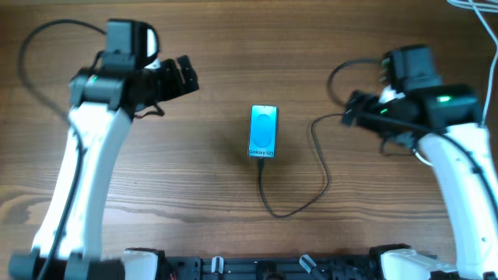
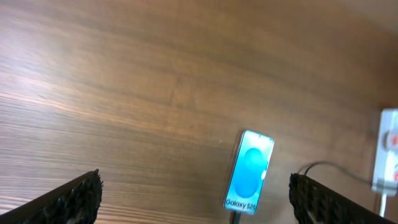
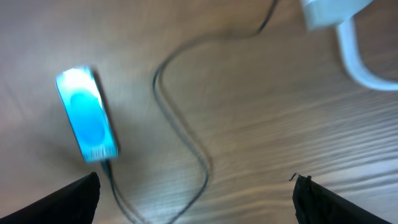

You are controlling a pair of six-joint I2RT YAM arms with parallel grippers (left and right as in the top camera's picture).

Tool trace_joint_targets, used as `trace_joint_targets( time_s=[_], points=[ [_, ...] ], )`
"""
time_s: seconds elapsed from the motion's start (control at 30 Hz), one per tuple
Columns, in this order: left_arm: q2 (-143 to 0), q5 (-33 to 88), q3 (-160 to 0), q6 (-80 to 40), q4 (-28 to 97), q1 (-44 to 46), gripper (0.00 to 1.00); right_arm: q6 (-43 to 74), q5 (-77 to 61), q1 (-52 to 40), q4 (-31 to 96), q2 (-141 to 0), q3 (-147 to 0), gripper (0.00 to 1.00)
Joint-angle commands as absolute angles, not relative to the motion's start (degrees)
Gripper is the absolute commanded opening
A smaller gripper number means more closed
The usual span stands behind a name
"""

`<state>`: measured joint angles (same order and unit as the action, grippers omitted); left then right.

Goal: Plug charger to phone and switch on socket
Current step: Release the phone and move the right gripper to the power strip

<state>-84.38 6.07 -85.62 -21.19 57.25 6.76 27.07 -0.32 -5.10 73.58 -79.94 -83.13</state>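
Observation:
The phone (image 1: pixel 263 131) lies flat mid-table, cyan screen up, its white text strip at the near end. It also shows in the left wrist view (image 2: pixel 250 171) and the right wrist view (image 3: pixel 87 115). The thin black charger cable (image 1: pixel 320 167) runs from the phone's near end, loops toward the front and goes up to the right under my right arm. Its plug tip (image 3: pixel 106 165) sits at the phone's port. The white socket (image 2: pixel 388 148) lies to the right (image 3: pixel 328 10); the overhead view hides it under my right arm. My left gripper (image 1: pixel 184 75) (image 2: pixel 194 184) and my right gripper (image 1: pixel 355 110) (image 3: pixel 196 182) are both open and empty.
A thick white cable (image 3: pixel 360 59) curves away from the socket. More white cable (image 1: pixel 482 19) hangs at the back right corner. The arm bases (image 1: pixel 264 268) line the front edge of the wooden table (image 1: pixel 233 39).

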Motion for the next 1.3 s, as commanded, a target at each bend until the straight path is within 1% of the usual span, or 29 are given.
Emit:
trace_joint_targets(
  time_s=[0.0, 0.1, 0.2, 0.3, 0.4, 0.57, 0.7, 0.8, 0.97, 1.03, 1.27],
  points=[
    [-82.3, 1.83, -85.52, -23.16, 57.65, 6.59, 1.0, 22.52, 1.67, 2.24, 72.1, -81.87, -88.64, 1.0],
    [-81.87, 1.83, -85.52, -23.16, 57.69, 6.59, 1.0, 22.7, 1.45, 6.04, 70.06, -81.91, -88.82, 1.0],
    [-82.08, 1.83, -85.49, -23.16, 57.69, 6.59, 1.0, 22.15, 2.74, 7.46, 67.61, -81.91, -88.79, 1.0],
    [-82.19, 1.83, -85.49, -23.16, 57.71, 6.59, 1.0, 22.79, 13.08, 7.75, 61.93, -82.21, -88.75, 1.0],
    [-82.19, 1.83, -85.49, -23.16, 57.71, 6.59, 1.0, 28.8, 21.3, 7.75, 59.35, -83.88, -88.75, 1.0],
    [-82.19, 1.83, -85.49, -23.16, 57.71, 6.59, 1.0, 29.52, 25.91, 8.8, 57.58, -89.86, -88.75, 1.0],
    [-82.19, 1.83, -85.49, -23.16, 57.71, 6.59, 1.0, 28.42, 25.36, 12.93, 55.35, -95.79, -88.75, 1.0],
    [-82.19, 1.83, -85.49, -23.16, 57.69, 6.59, 1.0, 27.22, 22.04, 16.88, 54.63, -99.5, -88.75, 1.0],
    [-82.19, 1.83, -85.49, -23.16, 57.69, 6.59, 1.0, 22.35, 4.1, 24.43, 50.24, -104.16, -88.75, 1.0],
    [-82.19, 1.83, -85.49, -23.16, 57.71, 6.59, 1.0, 20.8, -0.99, 26.26, 48.4, -105.51, -88.75, 1.0],
    [-82.19, 1.83, -85.49, -23.16, 57.69, 6.59, 1.0, 21.19, -0.97, 27.46, 44.99, -108.6, -88.6, 1.0]
  ],
)
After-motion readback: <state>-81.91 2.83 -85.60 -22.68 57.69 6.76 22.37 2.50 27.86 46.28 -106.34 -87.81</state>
